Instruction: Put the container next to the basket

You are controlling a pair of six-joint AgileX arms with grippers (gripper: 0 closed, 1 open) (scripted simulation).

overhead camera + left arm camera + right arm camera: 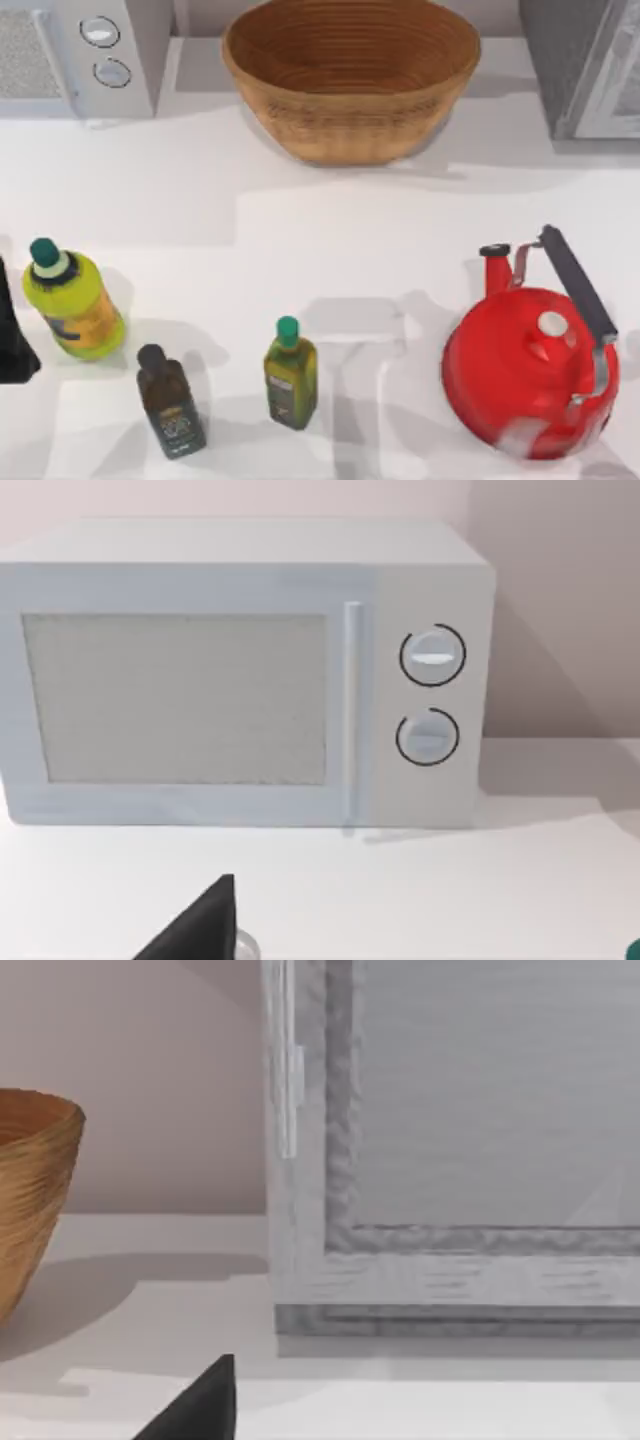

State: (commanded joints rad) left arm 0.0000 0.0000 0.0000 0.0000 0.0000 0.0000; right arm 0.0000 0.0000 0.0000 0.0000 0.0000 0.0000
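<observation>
The left gripper (203, 923), cut off by the frame edge, is facing the microwave (240, 675). A silvery sliver (246, 947) just beside it is too cropped to identify. The basket (350, 130) is sitting ahead and to the left of the right gripper (205, 1400). I cannot tell whether either gripper is open or closed.

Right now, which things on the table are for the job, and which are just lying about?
For the job:
basket
left gripper, at the table's left edge

Just lying about:
yellow-green bottle
dark bottle
green-capped bottle
red kettle
microwave
</observation>
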